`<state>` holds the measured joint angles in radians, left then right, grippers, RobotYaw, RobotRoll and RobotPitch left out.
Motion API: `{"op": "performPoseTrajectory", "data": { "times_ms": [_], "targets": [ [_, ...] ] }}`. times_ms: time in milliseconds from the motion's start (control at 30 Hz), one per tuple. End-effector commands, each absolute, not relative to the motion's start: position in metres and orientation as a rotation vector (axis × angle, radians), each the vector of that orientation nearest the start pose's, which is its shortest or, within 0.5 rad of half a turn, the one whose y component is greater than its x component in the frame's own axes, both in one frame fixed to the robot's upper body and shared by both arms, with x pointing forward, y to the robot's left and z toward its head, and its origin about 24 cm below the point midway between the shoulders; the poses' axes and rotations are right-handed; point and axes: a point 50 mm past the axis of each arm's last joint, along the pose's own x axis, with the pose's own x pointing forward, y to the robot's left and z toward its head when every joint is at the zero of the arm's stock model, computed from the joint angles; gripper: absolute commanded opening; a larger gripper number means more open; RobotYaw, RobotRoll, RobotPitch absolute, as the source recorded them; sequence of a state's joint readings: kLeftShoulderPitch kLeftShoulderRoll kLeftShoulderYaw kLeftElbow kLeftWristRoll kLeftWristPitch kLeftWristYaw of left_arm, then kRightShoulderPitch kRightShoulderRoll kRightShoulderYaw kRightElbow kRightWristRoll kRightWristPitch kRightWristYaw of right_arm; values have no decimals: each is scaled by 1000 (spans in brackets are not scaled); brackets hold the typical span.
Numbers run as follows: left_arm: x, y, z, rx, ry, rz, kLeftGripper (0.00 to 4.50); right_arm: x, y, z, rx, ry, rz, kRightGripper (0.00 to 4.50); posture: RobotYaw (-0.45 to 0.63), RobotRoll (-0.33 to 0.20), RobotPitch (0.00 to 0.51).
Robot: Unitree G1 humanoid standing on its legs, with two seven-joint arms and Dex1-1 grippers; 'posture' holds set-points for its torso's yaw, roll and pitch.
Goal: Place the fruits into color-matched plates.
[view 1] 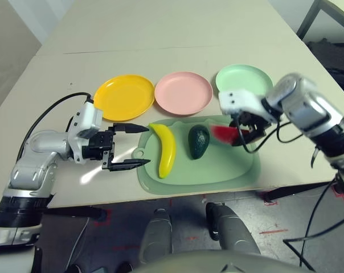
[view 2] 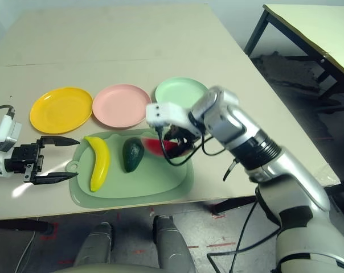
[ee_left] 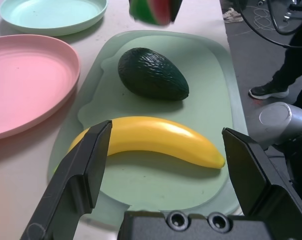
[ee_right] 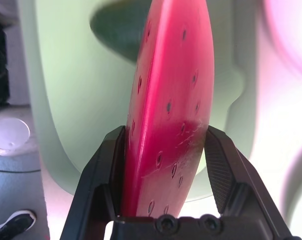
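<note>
My right gripper (view 1: 239, 134) is shut on the red watermelon wedge (view 1: 223, 133), its black fingers (ee_right: 218, 170) pressing both flat faces. The wedge hangs over the right end of the pale green mat (view 1: 229, 170). On that mat lie the dark green avocado (view 1: 199, 141) in the middle and the yellow banana (view 1: 167, 149) to its left. My left gripper (view 1: 145, 145) stands open at the mat's left edge, fingertips pointing at the banana (ee_left: 151, 140). Behind the mat sit the yellow plate (view 1: 124, 96), pink plate (view 1: 183, 92) and mint green plate (view 1: 243, 79), all bare.
The table's front edge (view 1: 177, 196) runs just in front of the mat. A black cable (view 1: 52, 111) loops over the table from my left wrist. Another table (view 2: 308, 23) stands to the far right, with a person's shoe (ee_left: 268, 91) on the floor.
</note>
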<state>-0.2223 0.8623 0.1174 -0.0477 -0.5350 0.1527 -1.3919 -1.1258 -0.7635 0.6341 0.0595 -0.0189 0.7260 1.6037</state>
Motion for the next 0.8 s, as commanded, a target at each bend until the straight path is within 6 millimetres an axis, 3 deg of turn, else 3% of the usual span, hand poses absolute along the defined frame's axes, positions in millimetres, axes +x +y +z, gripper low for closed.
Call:
{"op": "performPoseTrajectory", "data": {
  "times_ms": [33,233,467,600,800],
  "targets": [
    [246,244,166,380,61,-1312,4500,317,-121,242,-950,683,1437,2494,-24,0,184],
    [255,242,171,341,40,-1201,4500,345,-96,249,-941,567,1401,2494,-13,0,188],
    [263,245,174,340,77,-972,4500,379,-56,235,-906,445,1309,2494,20,0,195],
    [265,245,177,304,74,-874,4500,394,-45,224,-892,382,1199,2494,42,0,203],
    [261,243,178,310,81,-861,4500,401,-42,205,-859,385,1107,2494,62,0,212]
  ]
}}
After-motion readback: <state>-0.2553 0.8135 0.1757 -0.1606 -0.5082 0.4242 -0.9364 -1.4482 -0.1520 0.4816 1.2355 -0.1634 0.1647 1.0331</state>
